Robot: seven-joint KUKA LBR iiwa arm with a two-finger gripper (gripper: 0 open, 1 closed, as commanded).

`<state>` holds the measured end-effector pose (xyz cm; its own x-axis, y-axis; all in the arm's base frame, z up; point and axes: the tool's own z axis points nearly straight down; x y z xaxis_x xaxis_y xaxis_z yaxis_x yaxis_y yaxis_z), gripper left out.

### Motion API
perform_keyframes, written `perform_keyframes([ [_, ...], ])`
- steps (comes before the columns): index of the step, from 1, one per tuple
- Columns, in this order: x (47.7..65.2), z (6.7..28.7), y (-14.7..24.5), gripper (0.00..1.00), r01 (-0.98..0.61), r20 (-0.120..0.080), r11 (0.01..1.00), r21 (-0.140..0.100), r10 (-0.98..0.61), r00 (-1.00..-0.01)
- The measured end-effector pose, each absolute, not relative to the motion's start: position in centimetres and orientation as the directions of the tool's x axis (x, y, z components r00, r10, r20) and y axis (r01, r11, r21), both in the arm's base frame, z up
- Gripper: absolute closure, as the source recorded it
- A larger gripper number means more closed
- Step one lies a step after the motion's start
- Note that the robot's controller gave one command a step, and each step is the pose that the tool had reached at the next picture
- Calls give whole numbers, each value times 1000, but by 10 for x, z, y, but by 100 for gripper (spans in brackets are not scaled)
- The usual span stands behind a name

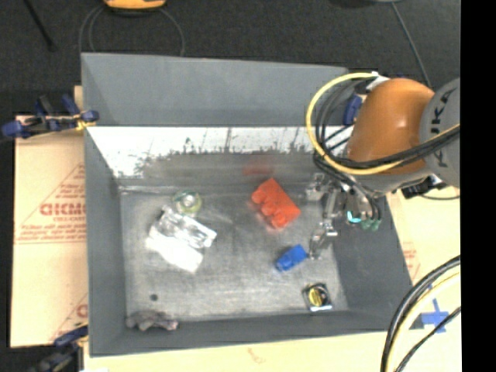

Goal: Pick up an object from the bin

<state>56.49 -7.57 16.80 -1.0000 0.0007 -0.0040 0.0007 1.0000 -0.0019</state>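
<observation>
Camera view: the arm (pixel 387 130) hangs over the right side of the grey bin (pixel 232 293), its jaws low, just right of a small blue block (pixel 291 259). Whether they are apart or together cannot be told. An orange-red block (pixel 274 203) lies near.

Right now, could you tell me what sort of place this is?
Likely a robotics lab's picking cell: a grey metal bin, loose oddments like an orange block, and a cabled gripper reaching in.
</observation>
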Motion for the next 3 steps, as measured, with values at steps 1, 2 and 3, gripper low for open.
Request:
perform_keyframes([
  [1,538,78,-70,0,0,-1,1000,-1,0,-1000],
  [2,540,81,-70,100,-2,-5,1000,-2,-2,-1000],
  [3,538,212,-62,100,60,-12,998,0,60,-998],
])
